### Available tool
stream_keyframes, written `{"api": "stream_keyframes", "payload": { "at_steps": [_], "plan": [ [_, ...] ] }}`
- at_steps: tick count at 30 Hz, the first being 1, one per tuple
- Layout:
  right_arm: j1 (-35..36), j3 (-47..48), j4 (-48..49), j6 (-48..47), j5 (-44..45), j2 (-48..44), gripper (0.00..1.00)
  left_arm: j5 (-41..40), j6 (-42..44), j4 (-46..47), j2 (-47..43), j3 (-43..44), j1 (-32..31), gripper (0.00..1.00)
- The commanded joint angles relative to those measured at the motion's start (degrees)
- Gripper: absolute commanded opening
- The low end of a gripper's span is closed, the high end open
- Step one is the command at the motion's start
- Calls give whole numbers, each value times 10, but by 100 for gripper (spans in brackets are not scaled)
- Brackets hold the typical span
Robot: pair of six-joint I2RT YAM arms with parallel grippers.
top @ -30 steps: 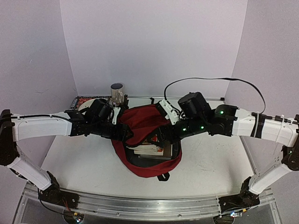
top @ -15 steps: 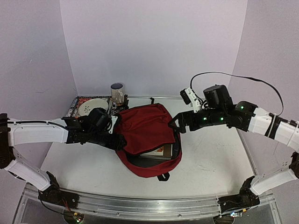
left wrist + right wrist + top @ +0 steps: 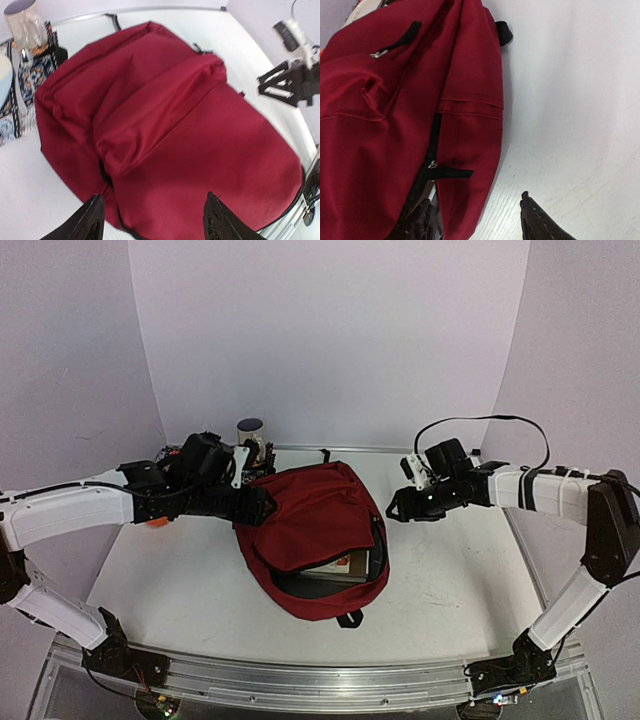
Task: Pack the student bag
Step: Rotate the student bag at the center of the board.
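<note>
The student bag (image 3: 310, 530) is a dark red backpack lying in the middle of the table. Its flap is folded over, and a gap along the near side shows books (image 3: 335, 565) inside. My left gripper (image 3: 255, 508) hovers at the bag's left edge. In the left wrist view this gripper (image 3: 155, 220) is open above the red fabric (image 3: 165, 125), holding nothing. My right gripper (image 3: 395, 510) sits just off the bag's right side. In the right wrist view it (image 3: 480, 220) is open, straddling the bag's edge (image 3: 470, 150) near a black zip pull (image 3: 450, 173).
A glass mug (image 3: 250, 438) stands at the back, behind the left arm. Beside it lies a patterned mat (image 3: 15, 115) with a pale plate. A black strap (image 3: 348, 618) pokes out from the bag's near end. A black cable (image 3: 480, 422) loops over the right arm.
The bag's flap has dropped over the opening. My right arm has pulled back to the right and come down beside the bag, its jaws narrower. My left gripper has shifted to the bag's left edge.
</note>
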Motion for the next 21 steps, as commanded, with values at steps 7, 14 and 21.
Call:
{"api": "stream_keyframes", "payload": {
  "at_steps": [7,14,21],
  "plan": [
    [2,28,24,-52,-37,106,54,-9,9,7,100,67,3,77],
    [31,63,27,-97,-59,127,60,-8,-1,7,124,60,5,79],
    [50,94,23,-121,-46,141,60,-15,-1,7,140,54,14,79]
  ]
}}
